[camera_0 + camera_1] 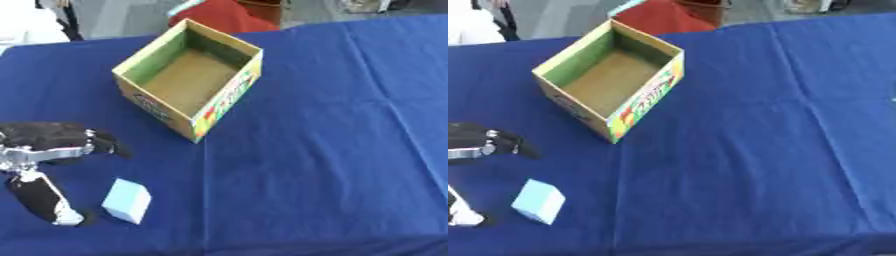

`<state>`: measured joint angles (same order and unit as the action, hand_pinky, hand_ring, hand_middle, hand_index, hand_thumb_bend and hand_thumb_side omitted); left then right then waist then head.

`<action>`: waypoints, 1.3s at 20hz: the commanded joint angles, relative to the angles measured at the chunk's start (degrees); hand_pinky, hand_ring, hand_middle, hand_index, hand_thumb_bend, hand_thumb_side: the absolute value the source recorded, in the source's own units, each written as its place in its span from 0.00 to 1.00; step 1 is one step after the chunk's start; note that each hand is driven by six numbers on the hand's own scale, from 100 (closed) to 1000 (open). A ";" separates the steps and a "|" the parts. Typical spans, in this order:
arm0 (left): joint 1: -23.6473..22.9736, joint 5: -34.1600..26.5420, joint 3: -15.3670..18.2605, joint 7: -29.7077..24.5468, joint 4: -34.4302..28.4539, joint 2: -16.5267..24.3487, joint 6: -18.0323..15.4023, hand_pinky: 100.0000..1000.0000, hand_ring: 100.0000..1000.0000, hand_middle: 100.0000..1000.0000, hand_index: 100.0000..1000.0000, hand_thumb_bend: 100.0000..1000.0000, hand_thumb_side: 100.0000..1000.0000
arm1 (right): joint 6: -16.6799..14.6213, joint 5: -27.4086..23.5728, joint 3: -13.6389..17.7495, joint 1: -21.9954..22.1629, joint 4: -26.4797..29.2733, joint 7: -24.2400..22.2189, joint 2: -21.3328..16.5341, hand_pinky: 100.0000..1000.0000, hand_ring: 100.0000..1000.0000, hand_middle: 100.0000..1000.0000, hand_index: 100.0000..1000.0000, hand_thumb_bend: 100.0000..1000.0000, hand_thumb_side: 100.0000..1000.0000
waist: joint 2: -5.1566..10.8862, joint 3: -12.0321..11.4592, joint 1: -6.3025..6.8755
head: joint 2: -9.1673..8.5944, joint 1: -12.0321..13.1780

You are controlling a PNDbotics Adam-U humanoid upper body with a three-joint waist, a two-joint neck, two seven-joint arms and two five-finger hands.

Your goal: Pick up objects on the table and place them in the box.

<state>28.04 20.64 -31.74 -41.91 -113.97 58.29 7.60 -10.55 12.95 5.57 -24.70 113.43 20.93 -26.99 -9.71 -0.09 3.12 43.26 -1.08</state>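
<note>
At lower left, the left hand (44,165) sits over the blue cloth-covered table (332,150), spread wide: dark fingers (105,142) point toward 3 o'clock, thumb (39,200) reaches down toward 5 o'clock, nothing held. Light blue block (128,200) lies on the cloth just beside the thumb tip, at its 3 o'clock, below the fingers, apart from both; nothing blocks the gap. Cardboard box (223,97) stands open-topped at the block's 1 o'clock, well apart, printed side facing the camera, inside bare brown floor only. Red object (223,17) beyond the box at 12 o'clock, past the table edge. Right hand not seen.
</note>
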 commanded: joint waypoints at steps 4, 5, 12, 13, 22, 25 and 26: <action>2.27 1.72 -1.06 -1.81 -0.63 -1.54 1.91 0.86 0.87 0.80 0.91 0.62 0.26 | -0.10 -0.42 0.11 -0.44 1.16 -0.24 -0.49 0.67 0.72 0.84 0.77 0.00 1.00 | 0.78 0.06 0.09 | 0.56 0.29; 2.52 1.76 -1.38 -2.19 -0.63 -1.93 2.17 0.86 0.87 0.80 0.91 0.62 0.26 | -0.11 -0.43 0.13 -0.43 1.16 -0.23 -0.47 0.67 0.72 0.84 0.77 0.00 1.00 | 0.78 0.10 0.10 | 0.55 0.32; 3.35 3.53 -2.66 -4.11 -0.63 -3.65 4.68 0.86 0.86 0.77 0.89 0.60 0.26 | -0.13 -0.49 0.23 -0.31 1.16 -0.12 -0.30 0.67 0.72 0.84 0.77 0.00 1.00 | 0.70 0.25 0.10 | 0.56 0.42; 3.42 3.98 -2.78 -4.24 -0.63 -3.96 5.14 0.86 0.86 0.77 0.88 0.60 0.26 | -0.13 -0.51 0.24 -0.29 1.16 -0.11 -0.24 0.67 0.72 0.84 0.77 0.00 1.00 | 0.70 0.28 0.08 | 0.55 0.45; 3.57 6.69 -3.81 -5.46 -0.63 -6.32 8.01 0.82 0.84 0.74 0.86 0.54 0.26 | -0.09 -0.61 0.30 -0.17 1.16 -0.14 0.02 0.67 0.72 0.84 0.77 0.00 1.00 | 0.51 0.48 -0.06 | 0.49 0.60; 3.38 7.46 -3.89 -5.75 -0.63 -7.02 8.62 0.82 0.84 0.75 0.87 0.53 0.26 | -0.06 -0.64 0.34 -0.11 1.16 -0.15 0.14 0.67 0.72 0.84 0.77 0.00 1.00 | 0.39 0.52 -0.15 | 0.39 0.63; 3.29 7.75 -3.96 -5.97 -0.63 -7.18 8.78 0.81 0.84 0.75 0.87 0.53 0.25 | -0.07 -0.65 0.35 -0.11 1.16 -0.14 0.17 0.67 0.72 0.84 0.77 0.00 1.00 | 0.36 0.55 -0.18 | 0.34 0.64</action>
<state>30.75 27.87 -36.07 -47.56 -113.97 50.44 15.76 -10.49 12.49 5.59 -24.22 113.43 20.86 -26.01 -9.95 0.38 3.09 43.26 -0.61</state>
